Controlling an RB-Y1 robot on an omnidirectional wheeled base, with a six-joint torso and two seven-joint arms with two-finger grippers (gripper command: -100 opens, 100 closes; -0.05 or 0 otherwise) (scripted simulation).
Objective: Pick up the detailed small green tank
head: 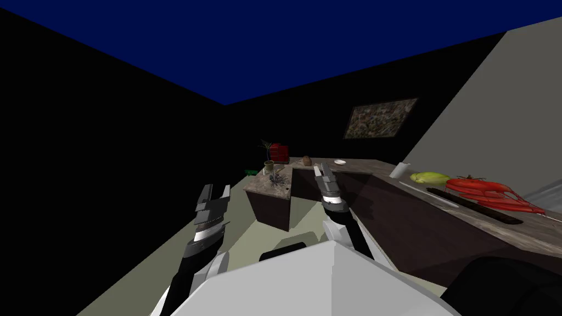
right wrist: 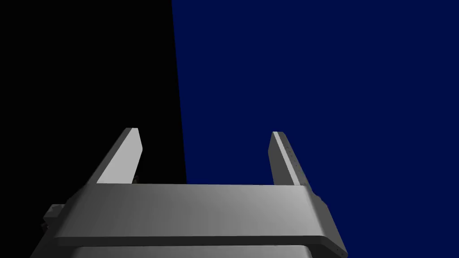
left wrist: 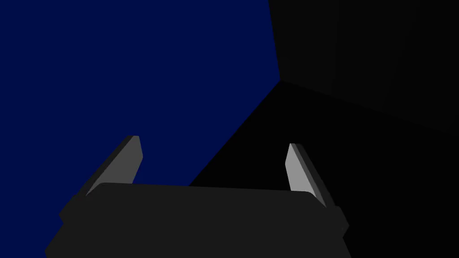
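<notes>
Floor (head: 244, 227) beside counter (head: 262, 190) end, green tank (head: 251, 172) just beyond

Light: we find the room dim, most walls near black | Brightest: our own white body | Lens: walls splay toward corners | Edges: crisp

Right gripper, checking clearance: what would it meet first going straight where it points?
The way looks free: the right gripper points at the dark blue ceiling, with nothing nearer; depth unclear.
</notes>
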